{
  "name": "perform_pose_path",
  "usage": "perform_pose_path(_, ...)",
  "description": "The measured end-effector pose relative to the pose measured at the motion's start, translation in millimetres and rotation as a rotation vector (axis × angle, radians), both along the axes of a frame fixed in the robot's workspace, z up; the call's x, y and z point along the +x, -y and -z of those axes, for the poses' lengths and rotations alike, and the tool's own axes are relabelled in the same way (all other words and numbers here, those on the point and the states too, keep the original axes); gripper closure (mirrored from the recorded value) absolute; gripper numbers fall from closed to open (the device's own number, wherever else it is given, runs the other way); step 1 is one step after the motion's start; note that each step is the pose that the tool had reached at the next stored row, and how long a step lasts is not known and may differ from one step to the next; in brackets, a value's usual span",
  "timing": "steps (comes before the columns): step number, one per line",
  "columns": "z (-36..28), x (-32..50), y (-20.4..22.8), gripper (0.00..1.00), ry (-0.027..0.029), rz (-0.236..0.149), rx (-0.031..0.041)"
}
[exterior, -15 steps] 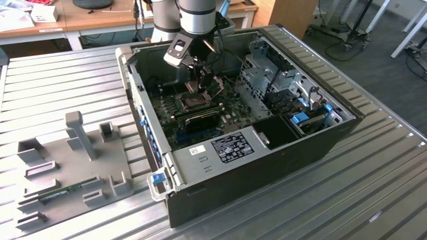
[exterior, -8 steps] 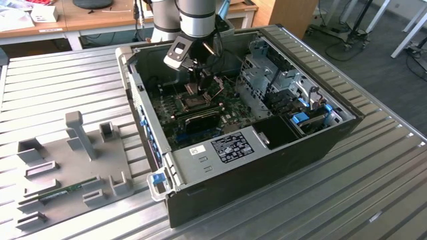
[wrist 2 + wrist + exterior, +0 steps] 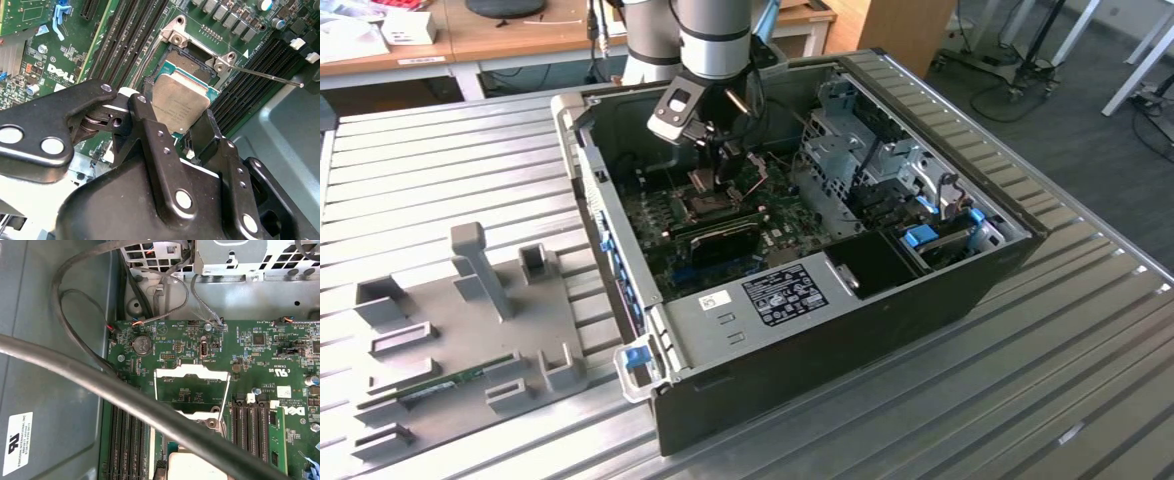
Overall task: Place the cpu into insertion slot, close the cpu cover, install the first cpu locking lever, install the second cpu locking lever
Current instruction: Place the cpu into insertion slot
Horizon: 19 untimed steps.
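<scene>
Exterior view: open computer case (image 3: 947,290) lies on a slatted metal desk (image 3: 1067,390). The arm reaches down into it. Tool (image 3: 704,170) hangs directly above the insertion slot (image 3: 710,207), with the cpu (image 3: 704,181) at its tip. A grey fixture tray (image 3: 454,330) sits well apart from the slot, on the exterior view's left.

Second wrist view: the tool (image 3: 175,117) pinches the cpu (image 3: 182,100), one black finger on each of two opposite edges. The chip is tilted and overlaps the near part of the insertion slot (image 3: 192,62), whose far part is uncovered. Cannot tell whether chip and slot touch. A thin locking lever (image 3: 265,75) juts free from one side of the slot. Long memory slots (image 3: 132,35) run beside the slot.

First wrist view: the cpu cover (image 3: 192,371) is swung open beyond the slot, with green board (image 3: 260,360) visible through its window. The cpu (image 3: 192,467) is on the near side of the cover. A thick grey cable (image 3: 100,385) crosses in front.
</scene>
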State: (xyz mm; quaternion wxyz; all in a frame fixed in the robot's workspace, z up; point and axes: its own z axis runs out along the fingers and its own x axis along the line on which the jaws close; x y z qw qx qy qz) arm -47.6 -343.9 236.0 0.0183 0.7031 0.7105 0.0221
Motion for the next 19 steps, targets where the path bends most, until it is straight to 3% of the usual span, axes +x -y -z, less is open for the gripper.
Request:
perform_pose_path(5, 2.8, 0.0, 0.0, 0.46, 0.0, 0.0, 0.0002)
perform_pose_path(19, 18.1, 0.0, 0.0, 0.46, -0.0033, 0.0, 0.0002)
